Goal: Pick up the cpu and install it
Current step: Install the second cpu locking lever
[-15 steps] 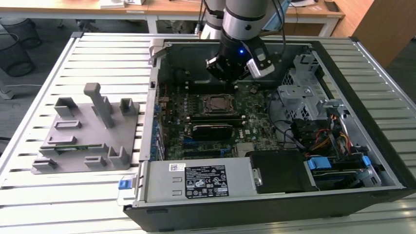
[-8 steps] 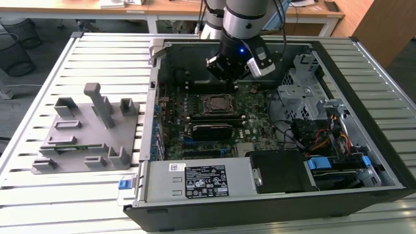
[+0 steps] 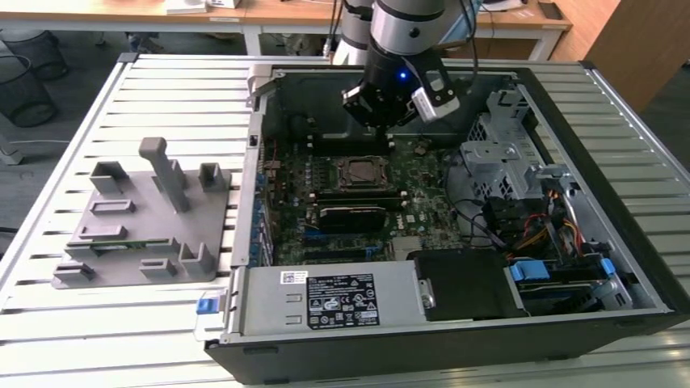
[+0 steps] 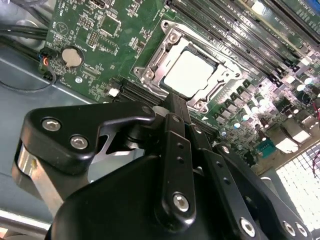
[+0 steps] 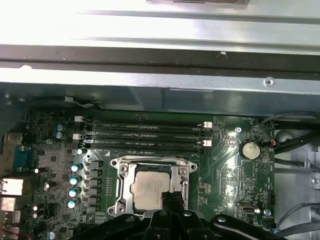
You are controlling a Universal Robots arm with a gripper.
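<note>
One cpu (image 5: 150, 193) in its socket (image 5: 120, 186)

The gripper (image 4: 175, 102) body blocks the near edge of the cpu (image 4: 189, 74) in the second wrist view, so you can't see if the fingertips touch it. In the first wrist view the socket frame (image 5: 152, 167) is partly hidden by the gripper too.

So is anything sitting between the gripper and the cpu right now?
Nothing is. In the second wrist view the gripper hangs just off the edge of the cpu, which lies in its socket frame; only the frame's rim lies between them.
</note>
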